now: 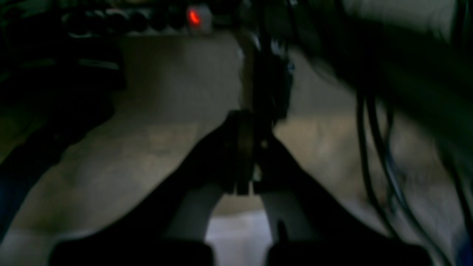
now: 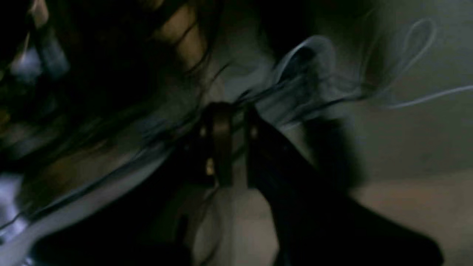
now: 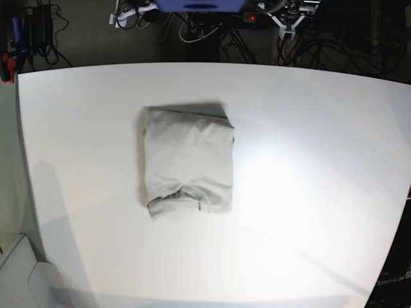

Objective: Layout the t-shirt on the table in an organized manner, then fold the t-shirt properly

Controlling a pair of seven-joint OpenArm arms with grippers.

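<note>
Lying folded into a compact upright rectangle, the t-shirt point(image 3: 187, 160) sits on the table point(image 3: 308, 192), left of the middle in the base view and nearer the far edge than the near one. Its collar end points toward the near edge, where a small tuck of cloth shows. Bright glare covers the bare tabletop to the shirt's right. Both grippers appear at the top of the base view, beyond the table's far edge. The dim, blurred left wrist view shows the left gripper point(image 1: 244, 155) with its jaws pressed together, holding nothing. The right wrist view is darker still; the right gripper point(image 2: 231, 144) shows a narrow gap between its fingers point(image 2: 221, 144), and I cannot tell whether anything sits between them.
</note>
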